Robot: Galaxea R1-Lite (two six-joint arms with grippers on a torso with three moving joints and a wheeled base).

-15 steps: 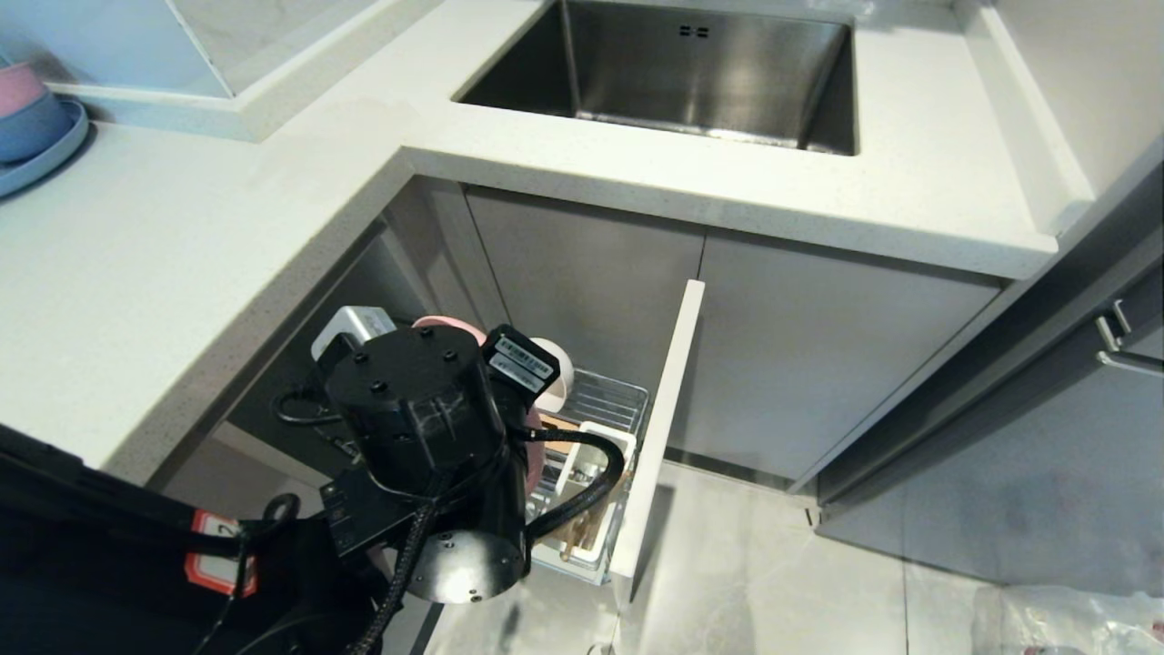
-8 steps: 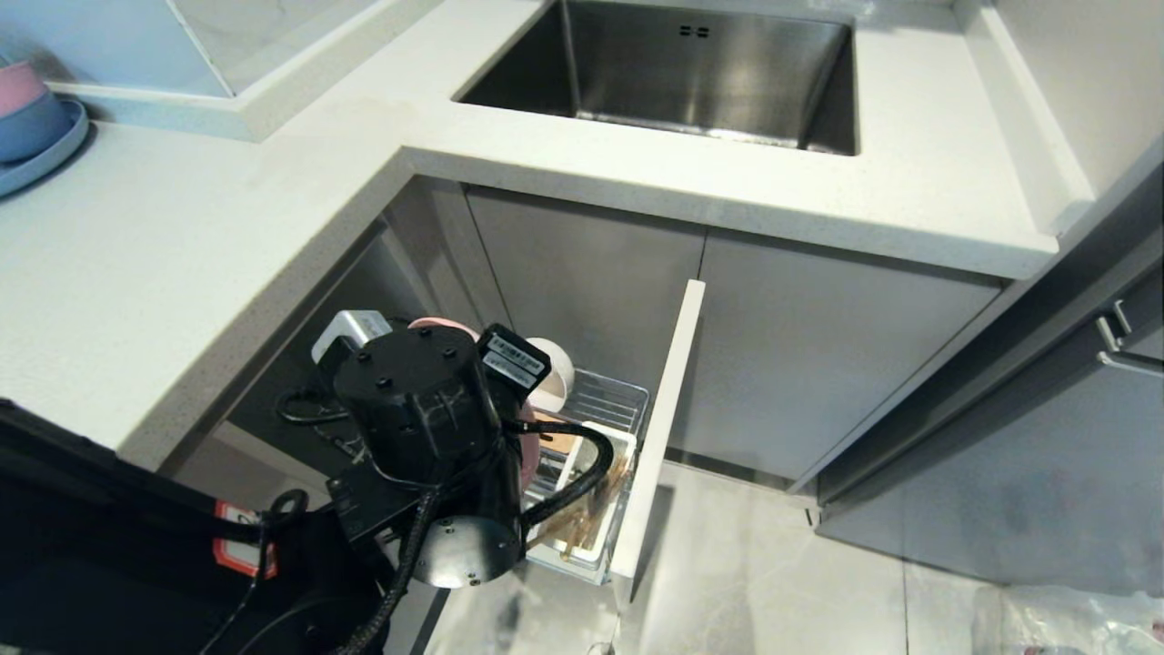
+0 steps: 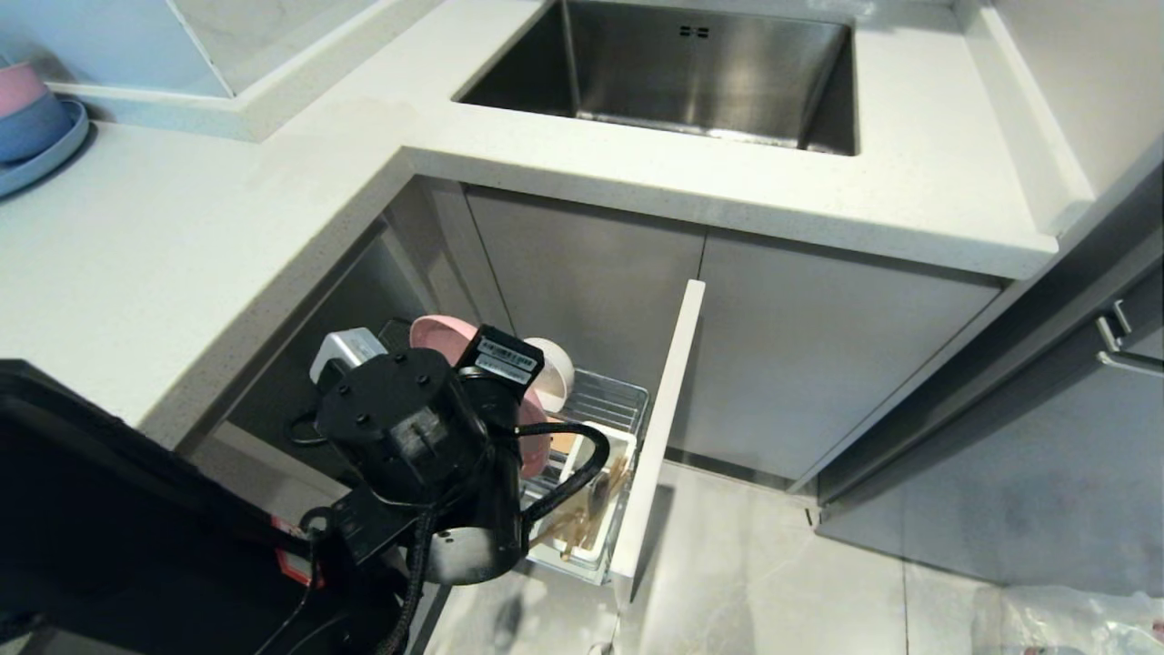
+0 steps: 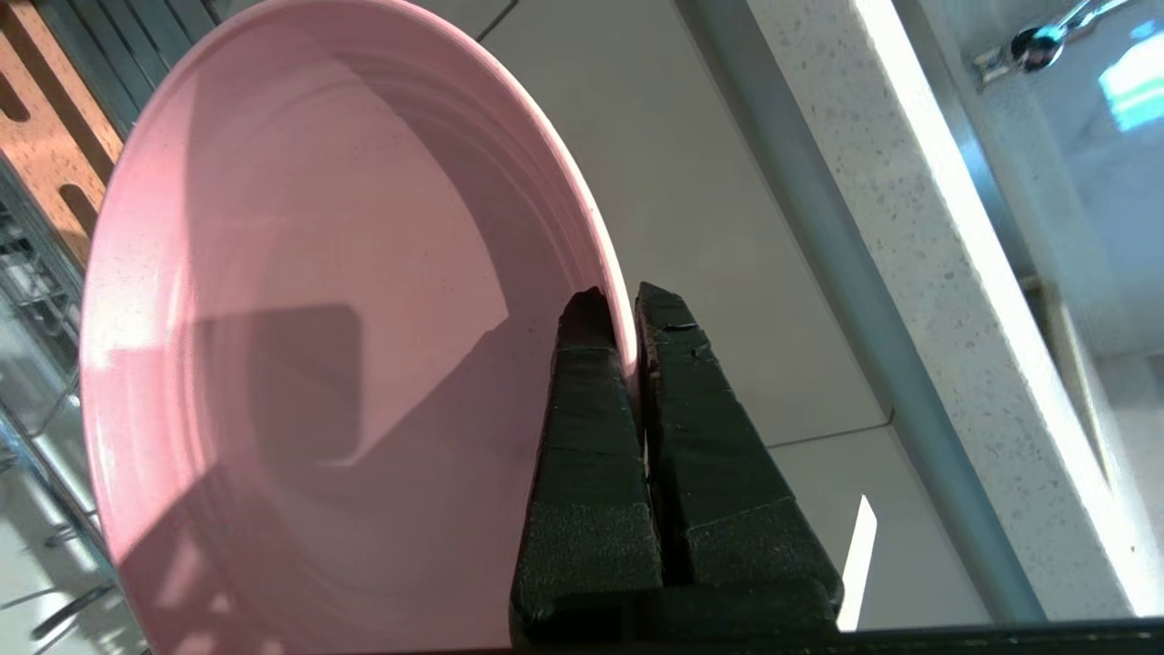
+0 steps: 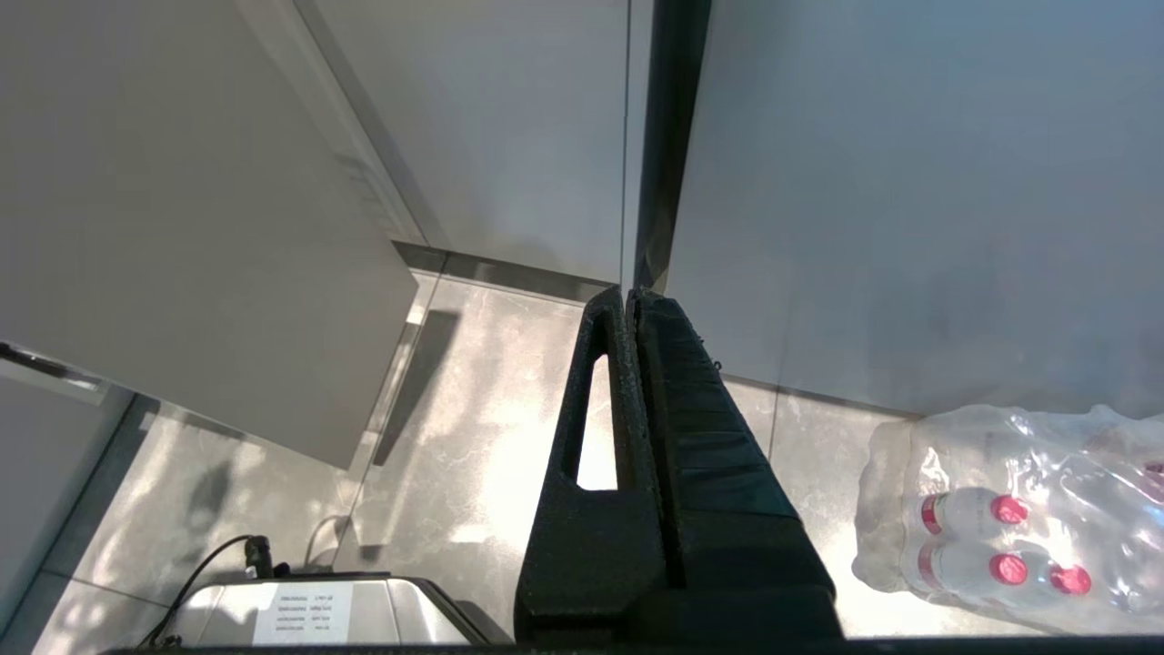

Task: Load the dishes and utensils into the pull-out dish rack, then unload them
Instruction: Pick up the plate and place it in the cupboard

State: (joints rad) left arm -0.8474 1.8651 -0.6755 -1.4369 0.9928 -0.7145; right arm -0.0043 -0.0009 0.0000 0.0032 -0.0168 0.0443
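Chopsticks (image 3: 582,518) in white utensil cup (image 3: 611,498)

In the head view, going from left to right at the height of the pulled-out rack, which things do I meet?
Left arm's black wrist → pink plate → white bowl → white utensil cup with the chopsticks → pale grey front panel → closed grey cabinet door.

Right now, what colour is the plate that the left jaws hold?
Salmon pink, plain with no pattern. The plate shows best in the left wrist view.
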